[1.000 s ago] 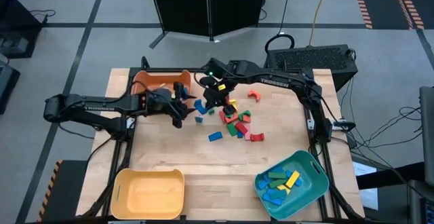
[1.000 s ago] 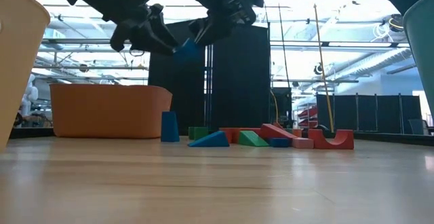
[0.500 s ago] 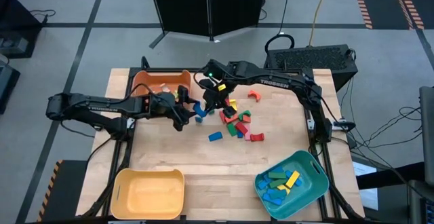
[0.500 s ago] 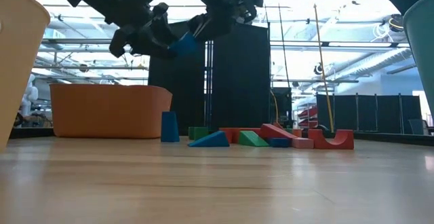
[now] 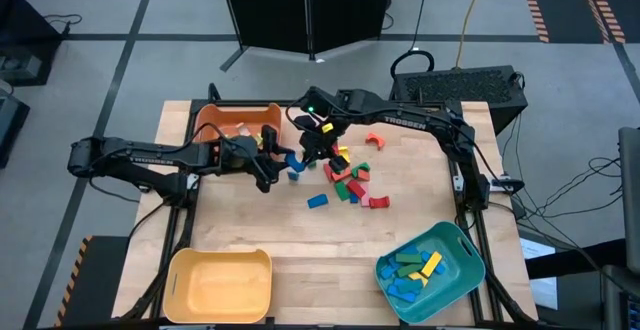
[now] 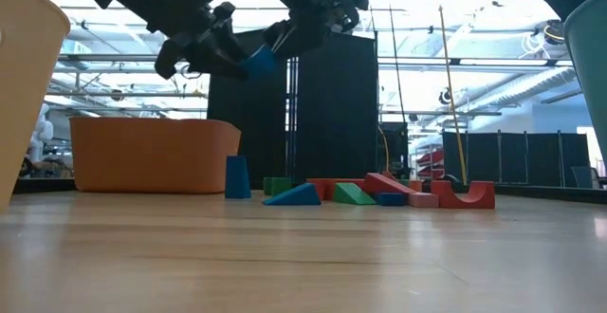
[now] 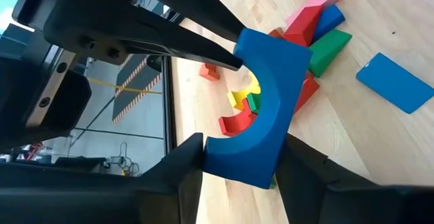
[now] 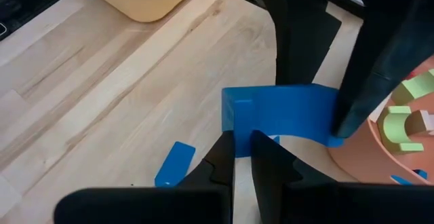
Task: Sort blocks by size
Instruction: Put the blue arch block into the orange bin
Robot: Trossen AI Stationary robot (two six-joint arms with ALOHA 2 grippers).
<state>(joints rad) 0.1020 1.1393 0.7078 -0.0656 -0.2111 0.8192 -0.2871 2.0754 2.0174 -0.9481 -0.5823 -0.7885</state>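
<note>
from above, the left gripper (image 5: 272, 160) and right gripper (image 5: 305, 153) both pinch a blue arch (image 5: 290, 159) in mid-air beside the orange bin (image 5: 215, 117) — loose blocks (image 5: 348, 182) remain. left wrist view: arch clamped; much sorting left.

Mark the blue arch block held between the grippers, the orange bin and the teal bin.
blue arch block (image 7: 261, 108), left wrist view, on its curved inner face.
orange bin (image 6: 152, 156), low view, on its front wall.
teal bin (image 5: 462, 242), high view, on its rim at the far right corner.
</note>
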